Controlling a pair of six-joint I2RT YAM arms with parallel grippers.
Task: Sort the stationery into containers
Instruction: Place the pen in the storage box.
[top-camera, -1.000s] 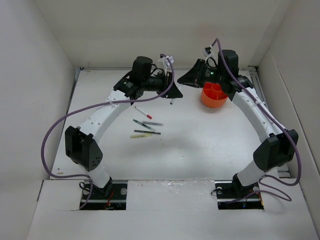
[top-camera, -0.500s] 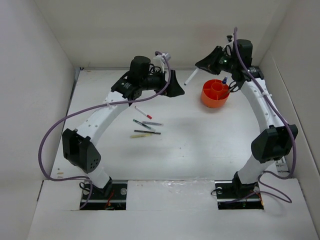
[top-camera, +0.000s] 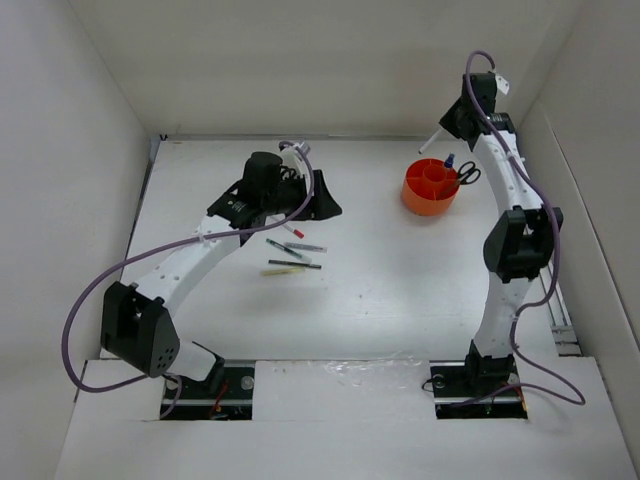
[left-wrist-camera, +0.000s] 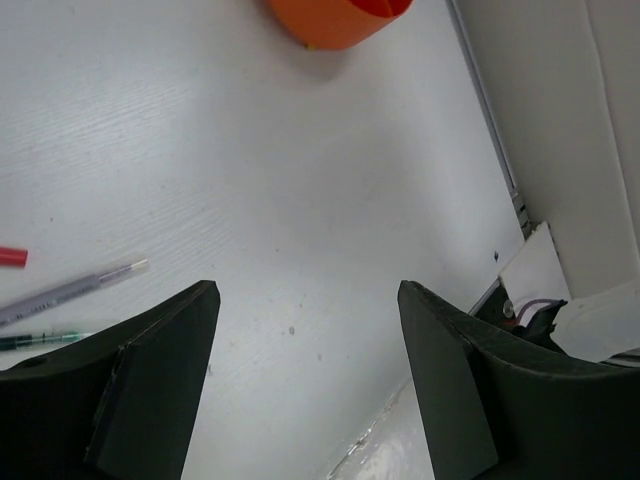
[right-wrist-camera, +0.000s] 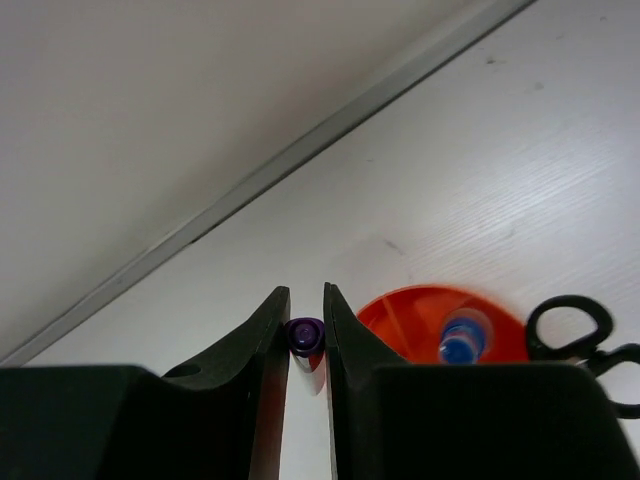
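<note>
Round orange plastic cup; slim pen in right pincer.

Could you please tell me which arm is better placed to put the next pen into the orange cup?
Right: the right pincer grips a pen near the orange cup. The left pincer is open and empty, by the loose pens.

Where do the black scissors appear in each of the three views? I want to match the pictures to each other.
Top external: the scissors show right of centre, towards the back, at the right rim of the orange cup.
Left wrist: not in it; only the orange cup shows, at the top edge.
Right wrist: the scissors show at the lower right edge, just right of the orange cup.
Shared landmark: the orange cup.
</note>
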